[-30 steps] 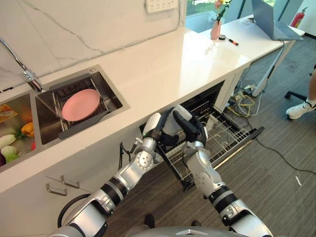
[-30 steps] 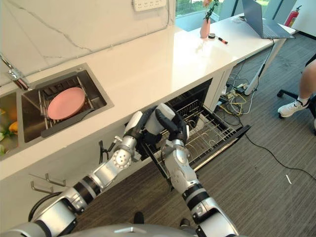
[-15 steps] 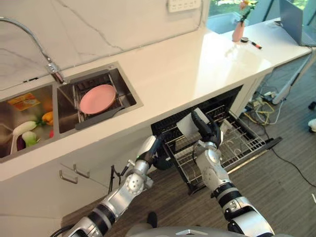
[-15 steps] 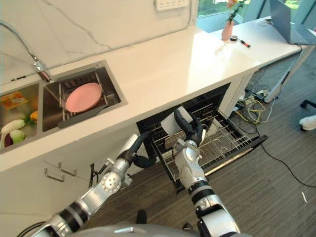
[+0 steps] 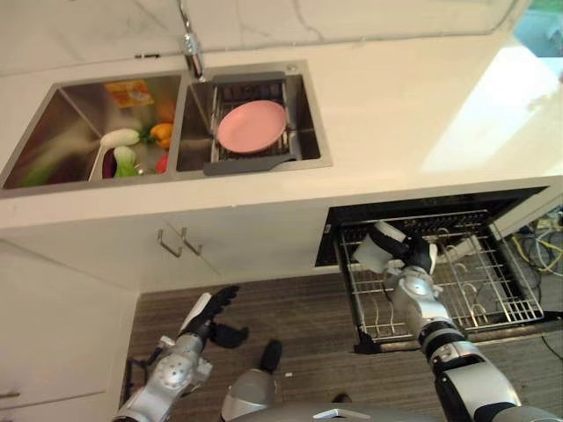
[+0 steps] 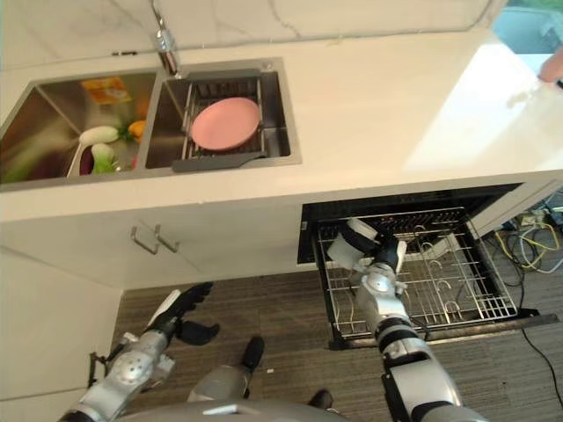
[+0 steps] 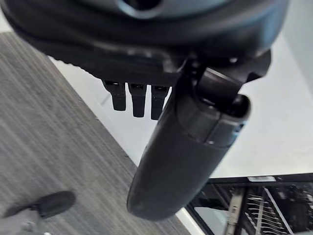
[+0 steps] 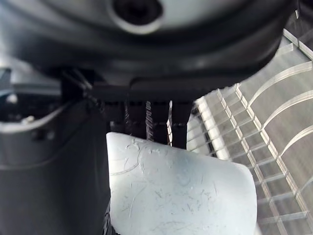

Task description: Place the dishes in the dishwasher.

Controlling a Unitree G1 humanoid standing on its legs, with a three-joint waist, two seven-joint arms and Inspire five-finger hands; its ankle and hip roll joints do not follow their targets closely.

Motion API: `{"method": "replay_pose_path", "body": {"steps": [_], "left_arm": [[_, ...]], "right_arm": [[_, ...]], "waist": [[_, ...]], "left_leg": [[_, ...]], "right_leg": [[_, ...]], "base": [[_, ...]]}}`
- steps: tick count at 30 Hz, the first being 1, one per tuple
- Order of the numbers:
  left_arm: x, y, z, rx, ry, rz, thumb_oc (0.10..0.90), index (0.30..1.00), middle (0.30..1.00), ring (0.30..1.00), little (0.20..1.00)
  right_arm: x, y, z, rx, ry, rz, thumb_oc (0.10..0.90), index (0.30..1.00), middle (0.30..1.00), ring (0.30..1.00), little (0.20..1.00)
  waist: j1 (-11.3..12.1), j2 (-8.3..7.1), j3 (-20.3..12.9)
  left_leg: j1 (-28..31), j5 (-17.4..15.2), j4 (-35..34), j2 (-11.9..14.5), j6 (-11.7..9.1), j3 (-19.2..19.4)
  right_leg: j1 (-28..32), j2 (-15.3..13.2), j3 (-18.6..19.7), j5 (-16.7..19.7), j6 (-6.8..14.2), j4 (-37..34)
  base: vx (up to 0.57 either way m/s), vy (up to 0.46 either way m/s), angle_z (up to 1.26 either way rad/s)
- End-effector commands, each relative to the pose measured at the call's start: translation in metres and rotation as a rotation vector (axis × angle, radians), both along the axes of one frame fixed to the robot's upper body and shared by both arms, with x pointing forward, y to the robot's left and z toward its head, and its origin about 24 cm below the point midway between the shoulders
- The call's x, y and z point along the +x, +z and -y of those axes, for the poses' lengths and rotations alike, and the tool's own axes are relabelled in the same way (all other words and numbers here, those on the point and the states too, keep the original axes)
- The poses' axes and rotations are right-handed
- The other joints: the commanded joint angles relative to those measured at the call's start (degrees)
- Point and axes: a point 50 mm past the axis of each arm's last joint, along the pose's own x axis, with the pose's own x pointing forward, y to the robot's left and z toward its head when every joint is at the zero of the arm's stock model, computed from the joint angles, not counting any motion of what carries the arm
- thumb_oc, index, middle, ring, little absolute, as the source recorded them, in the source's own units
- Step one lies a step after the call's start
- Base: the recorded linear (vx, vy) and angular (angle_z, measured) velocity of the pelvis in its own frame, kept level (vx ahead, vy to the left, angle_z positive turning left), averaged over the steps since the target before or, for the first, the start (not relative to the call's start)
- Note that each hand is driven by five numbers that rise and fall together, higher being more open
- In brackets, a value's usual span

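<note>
White countertop [image 5: 413,105] runs above an open dishwasher whose wire rack [image 5: 493,299] is pulled out over the grey floor, and one round pink plate [image 5: 252,126] lies flat on a drainer in the right basin of the double sink [image 5: 308,132]. Over the rack's left end the right hand [image 5: 413,257] has its fingers curled round one pale, whitish, scuffed cup [image 5: 374,250]. Well above the floor, the left hand [image 5: 207,315] hangs with fingers straight and holds nothing.
</note>
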Motion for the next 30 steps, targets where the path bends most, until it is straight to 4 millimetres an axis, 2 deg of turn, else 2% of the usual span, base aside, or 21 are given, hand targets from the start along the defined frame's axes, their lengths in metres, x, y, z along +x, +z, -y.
{"method": "replay_pose_path", "body": {"steps": [1,3,5,6,9,10,11,13,14,15,17,18,19,20,22,25,30], "left_arm": [[0.031,0.024,0.001,0.082,-0.111,0.163,0.8,0.9,0.9,0.9,0.9],[0.026,0.02,-0.003,0.098,-0.098,0.142,0.8,0.9,0.9,0.9,0.9],[0.015,0.007,-0.01,0.111,-0.038,0.086,0.8,0.9,0.9,0.9,0.9],[0.015,0.007,-0.01,0.111,-0.038,0.086,0.8,0.9,0.9,0.9,0.9],[0.003,-0.007,-0.014,0.107,0.02,0.026,0.8,0.9,0.9,0.9,0.9],[-0.001,-0.011,-0.016,0.108,0.033,0.003,0.8,0.9,0.9,0.9,0.9],[-0.007,-0.018,-0.019,0.113,0.056,-0.036,0.8,0.9,0.9,0.9,0.9],[-0.02,-0.033,-0.022,0.118,0.109,-0.117,0.8,0.9,0.9,0.9,0.9],[-0.036,-0.049,-0.024,0.108,0.201,-0.21,0.8,0.9,0.9,0.9,0.9],[-0.045,-0.056,-0.025,0.107,0.249,-0.259,0.8,0.9,0.9,0.9,0.9],[-0.044,-0.057,-0.025,0.106,0.25,-0.258,0.8,0.9,0.9,0.9,0.9],[-0.066,-0.07,-0.029,0.109,0.363,-0.365,0.8,0.9,0.9,0.9,0.9],[-0.074,-0.075,-0.028,0.102,0.403,-0.408,0.8,0.9,0.9,0.9,0.9],[-0.094,-0.083,-0.028,0.076,0.502,-0.5,0.8,0.9,0.9,0.9,0.9],[-0.102,-0.086,-0.026,0.06,0.535,-0.538,0.8,0.9,0.9,0.9,0.9],[-0.119,-0.091,-0.024,0.033,0.586,-0.625,0.8,0.9,0.9,0.9,0.9],[-0.144,-0.094,-0.026,-0.015,0.716,-0.72,0.8,0.9,0.9,0.9,0.9]], "right_arm": [[0.03,0.05,0.018,-0.243,0.067,0.125,0.4,0.3,0.3,0.3,0.3],[0.028,0.046,0.022,-0.258,0.061,0.097,0.4,0.3,0.3,0.3,0.3],[0.016,0.031,0.032,-0.3,0.06,-0.007,0.4,0.3,0.3,0.3,0.3],[0.016,0.031,0.032,-0.3,0.06,-0.007,0.4,0.3,0.3,0.3,0.3],[0.005,0.013,0.034,-0.372,0.168,-0.145,0.4,0.3,0.3,0.3,0.3],[0.001,0.008,0.034,-0.388,0.206,-0.181,0.557,0.535,0.535,0.535,0.535],[-0.003,0.002,0.032,-0.396,0.248,-0.224,0.8,0.9,0.9,0.9,0.9],[-0.006,-0.005,0.027,-0.403,0.293,-0.262,0.8,0.9,0.9,0.9,0.9],[-0.006,-0.009,0.021,-0.408,0.333,-0.273,0.8,0.9,0.9,0.9,0.9],[-0.005,-0.009,0.017,-0.406,0.345,-0.27,0.8,0.9,0.9,0.9,0.9],[-0.005,-0.009,0.017,-0.407,0.346,-0.269,0.8,0.9,0.9,0.9,0.9],[-0.001,-0.007,0.009,-0.379,0.357,-0.23,0.8,0.9,0.9,0.9,0.9],[0.0,-0.006,0.006,-0.352,0.352,-0.21,0.8,0.9,0.9,0.9,0.9],[0.002,-0.002,0.0,-0.284,0.329,-0.145,0.8,0.9,0.9,0.9,0.9],[0.005,0.002,-0.003,-0.265,0.325,-0.109,0.8,0.9,0.9,0.9,0.9],[0.008,0.017,-0.003,-0.244,0.331,-0.004,0.8,0.9,0.9,0.9,0.9],[0.003,0.054,0.016,-0.331,0.345,0.162,0.8,0.9,0.9,0.9,0.9]], "waist": [[-0.1,-0.48,-0.7],[0.0,-0.4,-0.5],[0.0,-0.21,-0.1],[0.0,-0.21,-0.1],[-0.1,-0.23,0.1],[-0.2,-0.3,0.0],[-0.2,-0.41,-0.1],[-0.5,-0.5,-0.4],[-0.8,-0.74,-0.7],[-0.9,-0.78,-0.9],[-1.0,-0.74,-0.8],[-1.4,-0.91,-1.3],[-1.8,-0.93,-1.3],[-2.6,-0.91,-1.8],[-3.0,-0.88,-2.0],[-4.4,-0.71,-2.8],[-6.4,-0.45,-3.9]], "left_leg": [[2.6,-5.7,0.2,3.6,-3.6,3.2],[2.3,-5.6,0.2,3.7,-3.6,3.1],[2.0,-5.4,0.2,3.6,-3.7,3.0],[2.0,-5.4,0.2,3.6,-3.7,3.0],[1.8,-5.4,0.2,3.7,-3.7,3.1],[1.9,-5.4,0.2,3.7,-3.7,3.1],[2.0,-5.4,0.2,3.7,-3.7,3.2],[2.2,-5.4,0.2,3.8,-3.7,3.2],[2.5,-5.5,0.2,3.9,-3.7,3.4],[2.7,-5.5,0.2,4.0,-3.7,3.5],[2.7,-5.6,0.2,4.0,-3.7,3.5],[3.2,-5.6,0.2,4.1,-3.7,3.9],[2.9,-4.4,0.2,3.6,-3.3,4.1],[3.7,-4.7,0.2,3.8,-3.3,4.9],[4.0,-4.8,0.2,3.9,-3.3,5.1],[5.2,-5.1,0.2,4.5,-3.3,6.3],[6.4,-5.1,0.2,5.7,-3.5,7.3]], "right_leg": [[-0.9,-4.2,1.1,-0.5,4.2,0.6],[-1.0,-4.2,0.8,-0.6,4.2,0.6],[-1.1,-4.3,0.6,-0.6,4.2,0.6],[-1.1,-4.3,0.6,-0.6,4.2,0.6],[-1.2,-4.4,0.4,-0.6,4.2,0.6],[-1.1,-4.4,0.3,-0.6,4.2,0.6],[-1.1,-4.5,0.3,-0.6,4.2,0.6],[-0.9,-4.5,0.2,-0.6,4.2,0.6],[-0.7,-4.6,0.3,-0.7,4.2,0.6],[-0.5,-4.6,0.3,-0.7,4.2,0.6],[-0.5,-4.6,0.3,-0.7,4.2,0.6],[-0.3,-4.6,0.6,-0.8,4.1,0.6],[-0.7,-5.1,0.0,0.5,3.9,0.6],[-0.5,-5.1,0.5,0.4,3.8,0.6],[-0.5,-5.0,0.8,0.3,3.8,0.6],[-0.3,-4.6,2.0,0.0,3.4,0.6],[0.0,-3.7,3.3,-0.8,2.6,0.6]], "base": [[0.07,-0.051,0.17],[0.03,-0.025,0.12],[-0.01,0.005,0.05],[0.0,0.0,0.0],[0.0,0.0,0.0],[0.0,0.0,0.0],[0.0,0.0,0.0],[0.0,-0.004,-0.02],[0.0,-0.004,-0.06],[0.0,-0.003,-0.06],[0.0,0.0,-0.02],[-0.06,0.056,-0.02],[-0.05,0.063,-0.07],[-0.06,0.061,-0.06],[0.0,0.002,-0.06],[0.01,-0.008,-0.17],[0.0,-0.04,-0.18]]}}
